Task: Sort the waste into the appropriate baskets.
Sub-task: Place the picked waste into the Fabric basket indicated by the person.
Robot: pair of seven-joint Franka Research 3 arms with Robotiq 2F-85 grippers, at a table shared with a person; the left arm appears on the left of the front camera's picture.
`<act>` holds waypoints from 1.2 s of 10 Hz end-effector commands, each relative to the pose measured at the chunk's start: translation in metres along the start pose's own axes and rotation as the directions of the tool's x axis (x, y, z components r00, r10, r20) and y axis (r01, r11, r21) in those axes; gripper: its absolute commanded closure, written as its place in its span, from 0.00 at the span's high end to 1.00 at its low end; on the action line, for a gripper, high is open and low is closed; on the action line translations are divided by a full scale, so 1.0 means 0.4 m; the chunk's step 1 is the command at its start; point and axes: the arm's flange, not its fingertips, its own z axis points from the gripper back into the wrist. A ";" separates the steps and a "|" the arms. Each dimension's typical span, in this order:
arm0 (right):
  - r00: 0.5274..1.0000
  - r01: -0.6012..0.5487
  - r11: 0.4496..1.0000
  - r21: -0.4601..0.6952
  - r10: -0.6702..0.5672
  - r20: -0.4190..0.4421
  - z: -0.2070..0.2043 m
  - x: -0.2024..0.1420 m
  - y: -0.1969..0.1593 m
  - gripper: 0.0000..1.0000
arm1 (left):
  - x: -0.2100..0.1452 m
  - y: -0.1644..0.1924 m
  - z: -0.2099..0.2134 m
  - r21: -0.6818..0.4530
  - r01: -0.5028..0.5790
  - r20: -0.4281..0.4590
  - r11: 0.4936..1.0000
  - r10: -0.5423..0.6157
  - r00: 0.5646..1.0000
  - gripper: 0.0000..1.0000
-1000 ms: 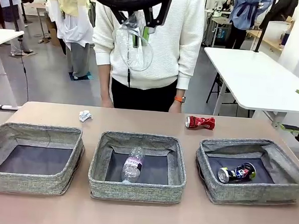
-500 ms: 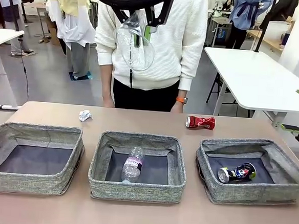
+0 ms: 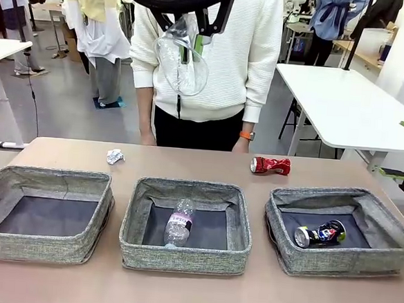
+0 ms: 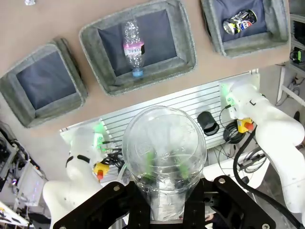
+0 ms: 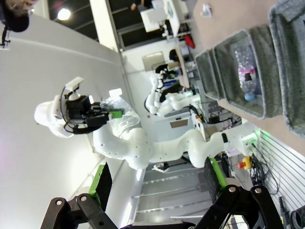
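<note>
High above the table's near edge, my left gripper is shut on a clear plastic cup. From the left wrist view the cup sits between green pads, mouth away from the camera. Below stand three grey baskets: left, middle, right. A clear plastic bottle lies in the middle basket and a dark blue-silver can in the right one. A crushed red can and a white paper ball lie on the table behind the baskets. My right gripper is open and holds nothing.
A person in a white sweater stands at the far edge, hands down near the table. A white table stands behind at the right. The arm bases and a metal rail lie below the cup in the left wrist view.
The person has shifted slightly to the picture's right. My left gripper and the cup have hardly moved, and the waste lies where it was.
</note>
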 end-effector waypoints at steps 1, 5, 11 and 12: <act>1.000 0.020 1.000 0.002 -0.020 -0.008 0.003 -0.003 0.014 1.00 | -0.011 0.007 -0.003 0.003 0.010 -0.004 1.000 -0.010 1.000 0.17; 1.000 0.020 1.000 0.002 -0.020 -0.008 0.003 -0.003 0.014 1.00 | -0.011 0.007 -0.003 0.003 0.010 -0.004 1.000 -0.010 1.000 0.17; 1.000 0.020 1.000 0.002 -0.020 -0.008 0.003 -0.003 0.014 1.00 | -0.011 0.007 -0.003 0.003 0.010 -0.004 1.000 -0.010 1.000 0.17; 1.000 0.020 1.000 0.002 -0.020 -0.008 0.003 -0.003 0.014 1.00 | -0.011 0.007 -0.003 0.003 0.010 -0.004 1.000 -0.010 1.000 0.17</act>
